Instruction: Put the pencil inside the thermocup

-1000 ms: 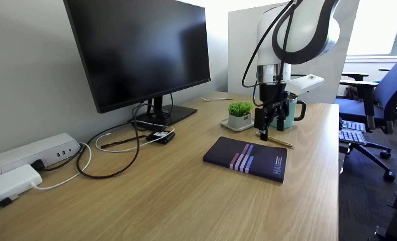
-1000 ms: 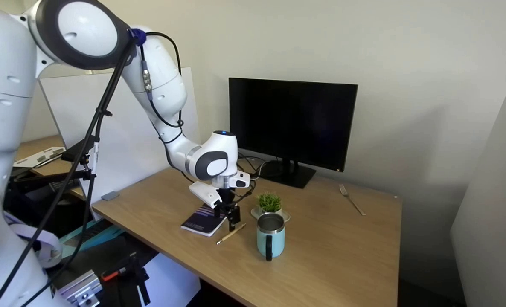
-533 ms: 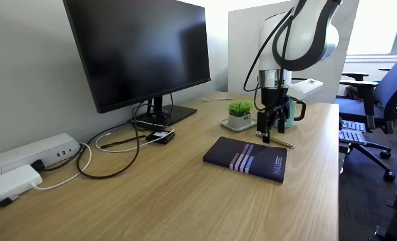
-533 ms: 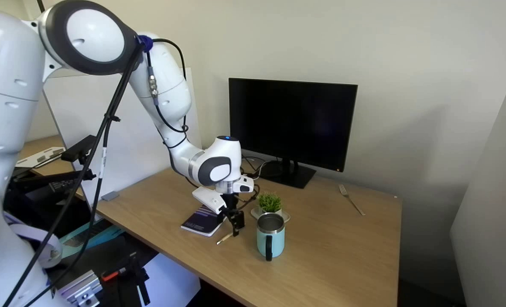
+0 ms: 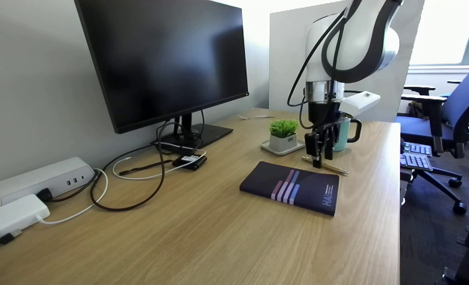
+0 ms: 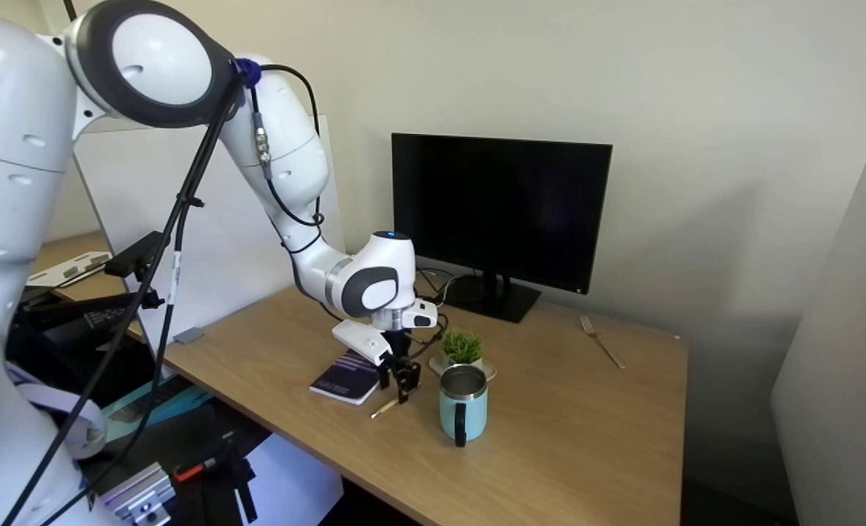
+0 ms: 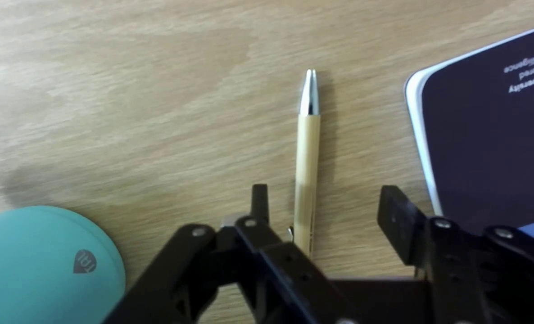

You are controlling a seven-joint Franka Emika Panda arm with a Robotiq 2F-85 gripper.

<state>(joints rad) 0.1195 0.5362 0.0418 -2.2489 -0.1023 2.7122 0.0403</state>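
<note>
The pencil is a thin tan stick with a silver tip. It lies flat on the desk in the wrist view and in both exterior views. My gripper is partly open, its fingertips apart on either side of the pencil, which is nearer the left one. The left finger hides the pencil's rear end. The gripper is low over the pencil in both exterior views. The mint-green thermocup stands upright and open-topped beside it, and also shows in the wrist view. In an exterior view the thermocup is partly hidden by the gripper.
A dark notebook lies just beside the pencil. A small potted plant on a white tray stands close to the thermocup. A monitor and cables are at the back. A fork lies farther along the desk.
My gripper has come down and moved slightly over the pencil toward the thermocup. In the last half second its fingers have drawn closer together. The pencil and thermocup have not moved.
</note>
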